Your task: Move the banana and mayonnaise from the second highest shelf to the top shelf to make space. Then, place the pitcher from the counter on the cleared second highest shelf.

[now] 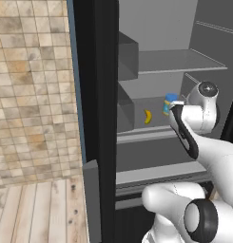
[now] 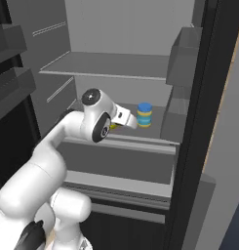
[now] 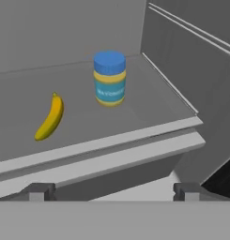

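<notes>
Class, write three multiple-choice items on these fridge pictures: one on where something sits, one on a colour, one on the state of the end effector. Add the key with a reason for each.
1. Where does the banana lie?
A. on the second highest shelf, beside the mayonnaise
B. on the top shelf
C. between the end effector's fingertips

2. What colour is the mayonnaise lid?
A. red
B. blue
C. white

3. How is the end effector?
A. shut on the banana
B. shut on the jar
C. open, holding nothing

Key: 1 A, the hand view shows both on the same shelf, apart from each other; 2 B, the lid is blue above a yellow band; 3 C, its fingertips stand wide apart short of the shelf's front rail.
</notes>
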You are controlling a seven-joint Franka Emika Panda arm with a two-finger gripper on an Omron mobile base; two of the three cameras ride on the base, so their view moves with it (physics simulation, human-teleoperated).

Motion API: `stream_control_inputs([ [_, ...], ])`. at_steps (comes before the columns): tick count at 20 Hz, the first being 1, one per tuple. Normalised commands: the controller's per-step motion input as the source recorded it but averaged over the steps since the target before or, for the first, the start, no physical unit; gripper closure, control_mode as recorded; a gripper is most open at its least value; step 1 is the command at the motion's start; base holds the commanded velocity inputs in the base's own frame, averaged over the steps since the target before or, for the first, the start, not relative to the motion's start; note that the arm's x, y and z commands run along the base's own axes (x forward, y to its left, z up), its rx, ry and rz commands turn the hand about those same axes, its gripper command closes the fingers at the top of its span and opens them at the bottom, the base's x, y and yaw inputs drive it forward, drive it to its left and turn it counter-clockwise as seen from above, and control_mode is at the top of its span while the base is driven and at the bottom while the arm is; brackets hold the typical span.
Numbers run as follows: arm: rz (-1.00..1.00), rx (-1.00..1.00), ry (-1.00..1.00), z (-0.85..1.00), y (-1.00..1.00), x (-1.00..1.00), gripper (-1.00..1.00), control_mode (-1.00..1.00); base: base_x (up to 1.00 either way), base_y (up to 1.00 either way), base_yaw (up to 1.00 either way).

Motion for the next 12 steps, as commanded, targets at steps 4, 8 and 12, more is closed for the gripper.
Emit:
stream_control_inputs([
  [4, 0.00, 0.00, -0.05, -0.14, -0.11, 0.30, -1.00, -1.00, 0.00, 0.00, 0.00],
  [8, 0.00, 0.00, -0.04, -0.12, -0.09, 0.31, -1.00, -1.00, 0.00, 0.00, 0.00],
  [12, 0.00, 0.00, -0.01, -0.09, -0.14, 0.33, -1.00, -1.00, 0.00, 0.00, 0.00],
])
